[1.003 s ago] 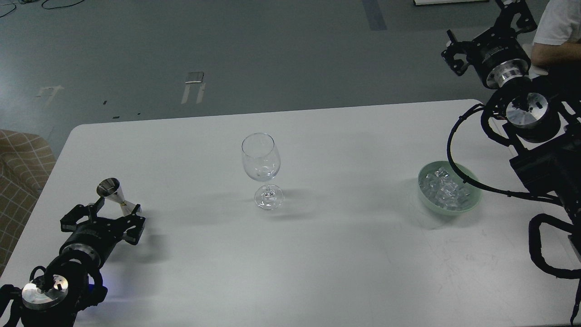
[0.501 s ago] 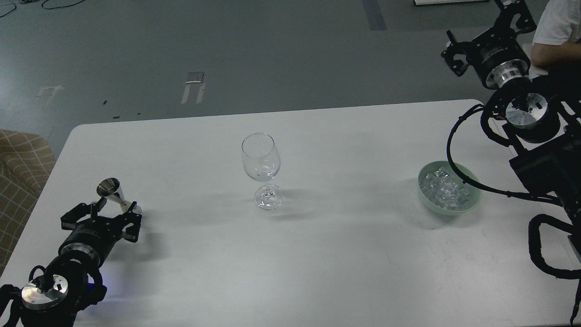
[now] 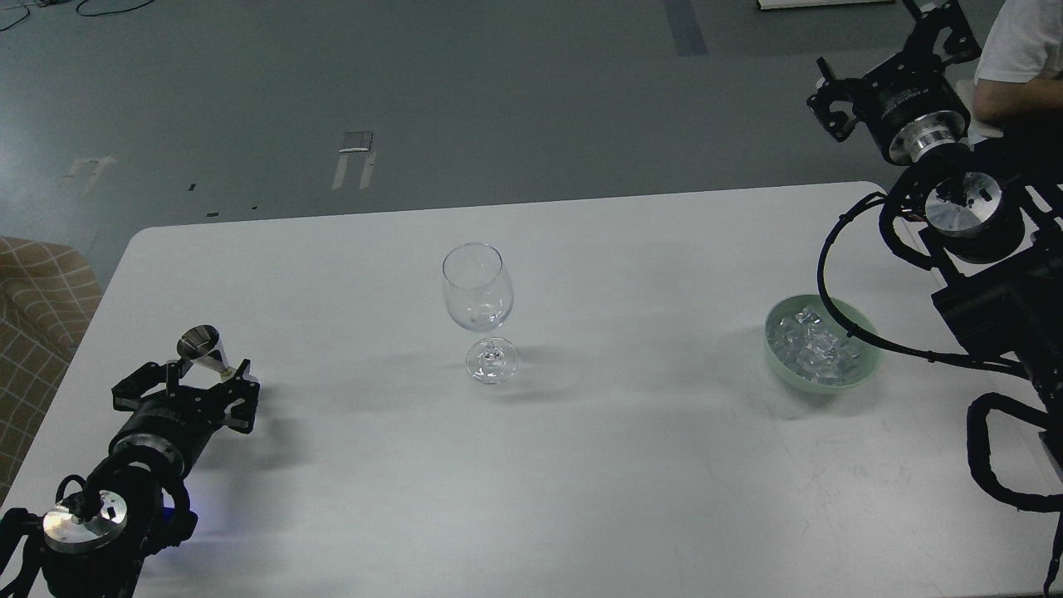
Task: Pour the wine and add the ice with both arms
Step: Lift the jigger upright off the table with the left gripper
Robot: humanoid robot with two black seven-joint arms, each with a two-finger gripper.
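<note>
A clear wine glass (image 3: pixel 479 307) stands upright mid-table; I cannot make out any wine in it. A small steel jigger (image 3: pixel 203 352) stands at the left. My left gripper (image 3: pixel 188 384) is open, one finger on each side of the jigger's lower part; I cannot tell if they touch it. The ice (image 3: pixel 814 345) is piled in a pale green bowl (image 3: pixel 864 372) at the right. My right gripper (image 3: pixel 882 60) is open and empty, raised beyond the table's far right corner, well above and behind the bowl.
The white table (image 3: pixel 581 465) has rounded far corners. A person in a white shirt (image 3: pixel 1021 50) sits just behind my right arm. A checked seat (image 3: pixel 37 291) stands off the table's left edge. My right arm's cable (image 3: pixel 830 282) loops over the bowl.
My left gripper has barely moved; its fingers still flank the jigger. The jigger, the glass and the bowl have not moved. The right arm has barely shifted.
</note>
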